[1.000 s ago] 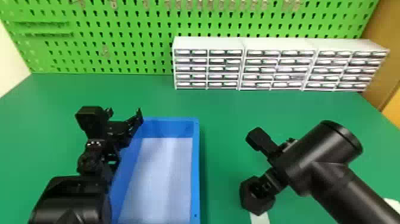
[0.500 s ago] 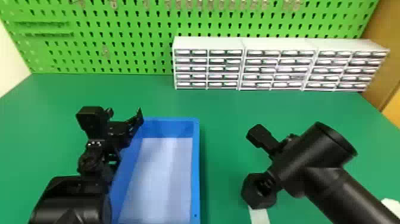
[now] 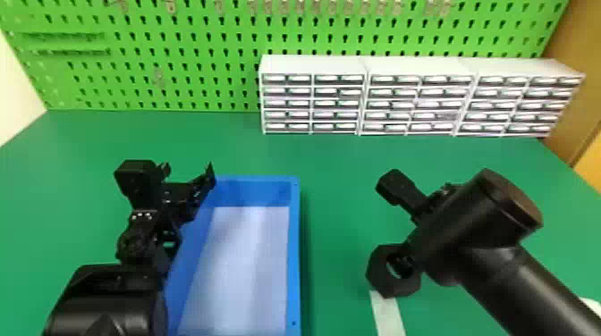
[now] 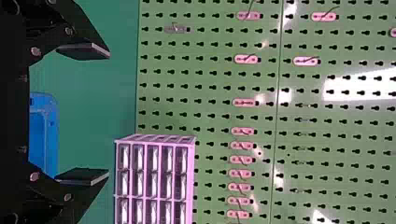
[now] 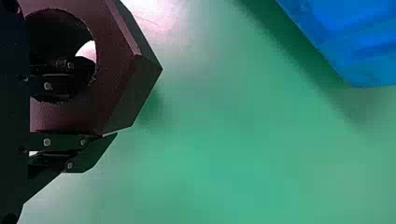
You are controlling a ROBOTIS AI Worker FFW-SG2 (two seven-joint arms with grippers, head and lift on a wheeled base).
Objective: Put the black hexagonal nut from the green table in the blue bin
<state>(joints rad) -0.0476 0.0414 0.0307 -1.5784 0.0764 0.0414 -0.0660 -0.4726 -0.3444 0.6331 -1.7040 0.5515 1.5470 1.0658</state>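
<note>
The black hexagonal nut (image 3: 379, 269) is held by my right gripper (image 3: 408, 259), to the right of the blue bin (image 3: 294, 263). In the right wrist view, the nut (image 5: 119, 79) has one finger of that gripper (image 5: 102, 107) through its hole and the other against its outer side, with the nut's wall between them. Part of the bin (image 5: 359, 42) shows there, apart from the nut. My left gripper (image 3: 188, 172) is parked over the bin's left rim; in its wrist view the gripper (image 4: 109, 113) stands open with nothing between its fingers.
A white strip (image 3: 387, 312) lies on the green table (image 3: 335, 178) below the nut in the head view. White drawer units (image 3: 313, 65) stand at the back against a green pegboard (image 3: 188, 58). The left arm (image 3: 107, 299) runs along the bin's left side.
My right gripper and the nut have moved up in the head view, baring more of the white strip, and the nut's hole has turned more into sight. The left arm has kept still.
</note>
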